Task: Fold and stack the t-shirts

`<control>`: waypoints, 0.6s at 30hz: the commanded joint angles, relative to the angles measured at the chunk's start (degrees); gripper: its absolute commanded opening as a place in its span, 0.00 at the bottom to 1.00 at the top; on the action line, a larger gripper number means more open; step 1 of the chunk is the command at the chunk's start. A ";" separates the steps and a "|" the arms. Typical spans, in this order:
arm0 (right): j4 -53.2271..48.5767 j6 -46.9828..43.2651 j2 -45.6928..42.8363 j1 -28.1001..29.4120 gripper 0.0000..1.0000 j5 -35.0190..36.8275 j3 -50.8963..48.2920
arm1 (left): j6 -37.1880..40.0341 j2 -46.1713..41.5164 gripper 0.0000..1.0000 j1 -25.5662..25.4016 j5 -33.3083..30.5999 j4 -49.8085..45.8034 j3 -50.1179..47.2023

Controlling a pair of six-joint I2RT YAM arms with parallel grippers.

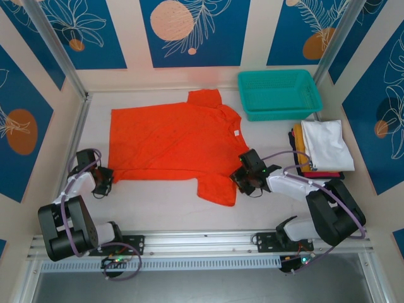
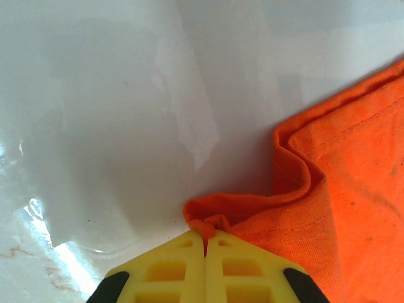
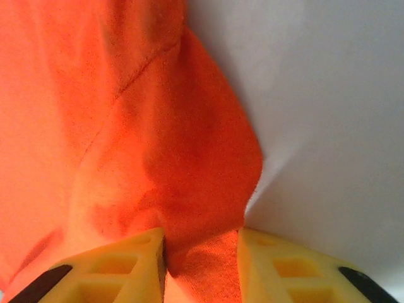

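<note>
A bright orange t-shirt lies spread flat in the middle of the white table. My left gripper is at the shirt's near left hem corner. Its yellow fingers are shut on a pinch of that orange hem. My right gripper is at the near right sleeve. Its jaws stand a little apart, with a bunched fold of orange cloth between them. The folded t-shirts sit stacked at the right, white on top.
A teal mesh basket stands at the back right, just behind the stack. Bare white table runs between the shirt and the arm bases. Walls close in on the left, back and right.
</note>
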 commanded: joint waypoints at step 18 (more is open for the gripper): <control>-10.96 8.75 -8.33 8.42 0.15 8.06 -1.69 | 0.76 -5.02 0.00 0.79 -0.93 -2.97 -1.53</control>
